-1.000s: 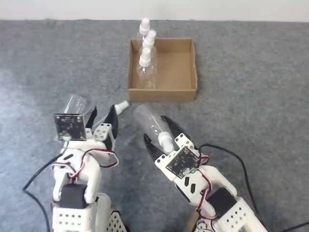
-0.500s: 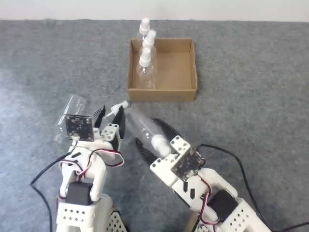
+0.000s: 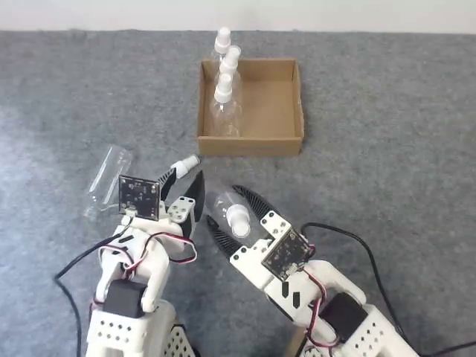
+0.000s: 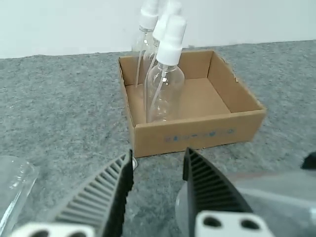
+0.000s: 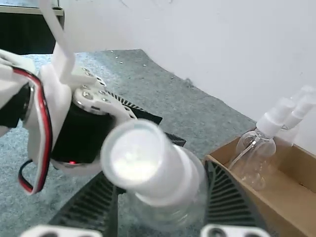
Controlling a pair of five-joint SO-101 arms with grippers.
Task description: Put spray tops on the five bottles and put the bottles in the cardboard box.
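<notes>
The right gripper point(image 3: 223, 205) is clamped on the held bottle point(image 3: 232, 210). One ribbed finger presses each side of the clear body, and the white-topped end point(image 5: 140, 165) points back toward that arm's wrist. The other end sticks out past the fingertips.

Just beside it, the left gripper point(image 3: 183, 178) has its fingers point(image 4: 111, 195) partly open with nothing between them. The nearer one stands close to the held bottle, though I cannot tell whether they touch.

A spray top point(image 3: 187, 163) lies on the grey carpet point(image 3: 387, 149) just past the left fingertips, roughly in line with the gap between them. A loose bottle point(image 3: 104, 181) (clear, with no top on it) lies on its side on the carpet. It is outside the left fingers, on the side away from the right arm.

Well beyond both sets of fingertips sits the box point(image 3: 249, 146), open at the top. Three bottles point(image 3: 224, 104) stand upright inside it in a row along one side wall, each with a white spray top. The remaining floor of the box is bare cardboard.
</notes>
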